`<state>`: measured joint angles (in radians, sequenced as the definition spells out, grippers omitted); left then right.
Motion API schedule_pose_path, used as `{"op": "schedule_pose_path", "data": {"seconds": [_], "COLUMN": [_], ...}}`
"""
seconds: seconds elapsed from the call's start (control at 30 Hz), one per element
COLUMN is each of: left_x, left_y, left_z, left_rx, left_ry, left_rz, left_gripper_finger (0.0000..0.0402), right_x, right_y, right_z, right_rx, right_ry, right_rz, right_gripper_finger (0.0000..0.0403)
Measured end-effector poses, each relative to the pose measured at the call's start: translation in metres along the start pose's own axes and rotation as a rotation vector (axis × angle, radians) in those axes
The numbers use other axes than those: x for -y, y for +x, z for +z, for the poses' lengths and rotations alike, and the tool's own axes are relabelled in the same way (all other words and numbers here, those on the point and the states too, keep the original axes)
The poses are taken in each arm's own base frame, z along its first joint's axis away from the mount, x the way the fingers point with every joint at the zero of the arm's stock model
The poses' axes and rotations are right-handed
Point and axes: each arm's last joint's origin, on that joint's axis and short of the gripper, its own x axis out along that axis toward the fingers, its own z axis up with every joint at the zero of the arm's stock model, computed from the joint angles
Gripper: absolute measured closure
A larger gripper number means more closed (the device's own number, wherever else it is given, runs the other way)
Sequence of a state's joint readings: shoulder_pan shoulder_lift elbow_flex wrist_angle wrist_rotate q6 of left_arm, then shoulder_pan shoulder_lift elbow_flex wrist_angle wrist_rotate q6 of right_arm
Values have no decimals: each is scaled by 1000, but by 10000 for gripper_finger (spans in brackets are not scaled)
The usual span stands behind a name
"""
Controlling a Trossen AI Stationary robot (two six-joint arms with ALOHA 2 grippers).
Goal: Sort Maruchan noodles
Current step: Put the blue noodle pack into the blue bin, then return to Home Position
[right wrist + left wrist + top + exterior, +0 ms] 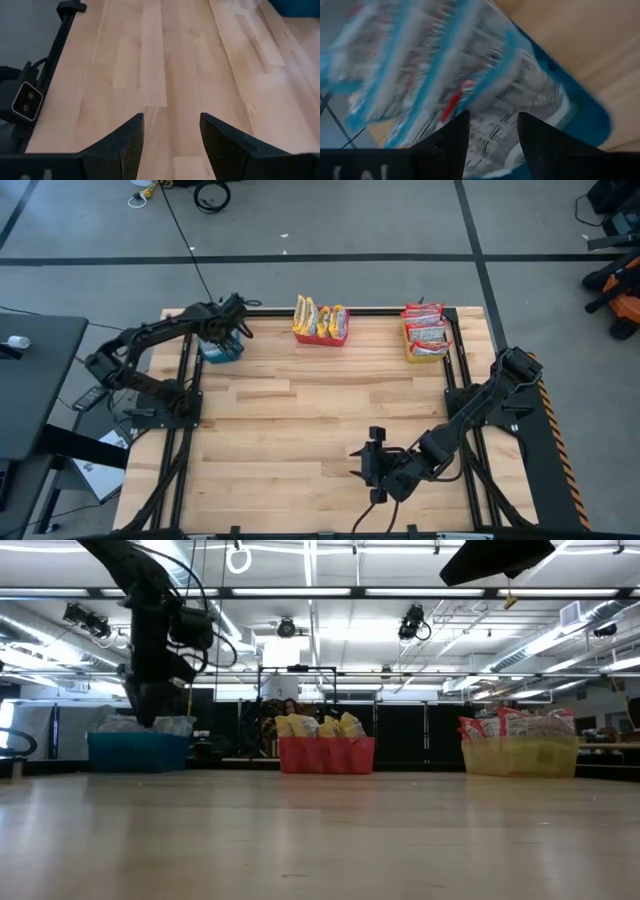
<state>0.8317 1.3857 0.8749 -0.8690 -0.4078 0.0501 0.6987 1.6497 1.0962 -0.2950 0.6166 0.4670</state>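
Overhead, left end effector hides blue bin; wrist shows spread fingers, blue-and-white packets.

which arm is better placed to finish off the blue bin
Left. Its hand is open right over the blue bin and its packets; the right hand is open over bare table, far away.

Two dark jointed arms with black cabling; each end effector has two dark, wedge-shaped fingers.
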Motion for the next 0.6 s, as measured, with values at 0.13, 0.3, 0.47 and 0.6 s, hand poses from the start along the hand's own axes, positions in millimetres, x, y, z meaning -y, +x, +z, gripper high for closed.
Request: {"op": "schedule_pose_path", "data": {"seconds": [0.13, 0.3, 0.47, 0.6], "left_x": [-3, 1, 11, 18], "left_y": [-25, -66, -104, -125], "left_z": [-10, -32, -57, -77], "left_rx": [89, 256, 450, 551], "left_ry": [-51, -84, -72, -69], "left_rz": [-3, -106, -298, -404], "left_gripper_finger": [230, 230, 230, 230], "right_x": [3, 11, 17, 22], "right_y": [2, 8, 13, 16], "right_z": [2, 6, 10, 13], "right_rx": [1, 6, 3, 12], "right_ry": [-43, -58, -46, -53], "right_rz": [-2, -20, -22, -33], "right_gripper_finger": [204, 204, 204, 204]}}
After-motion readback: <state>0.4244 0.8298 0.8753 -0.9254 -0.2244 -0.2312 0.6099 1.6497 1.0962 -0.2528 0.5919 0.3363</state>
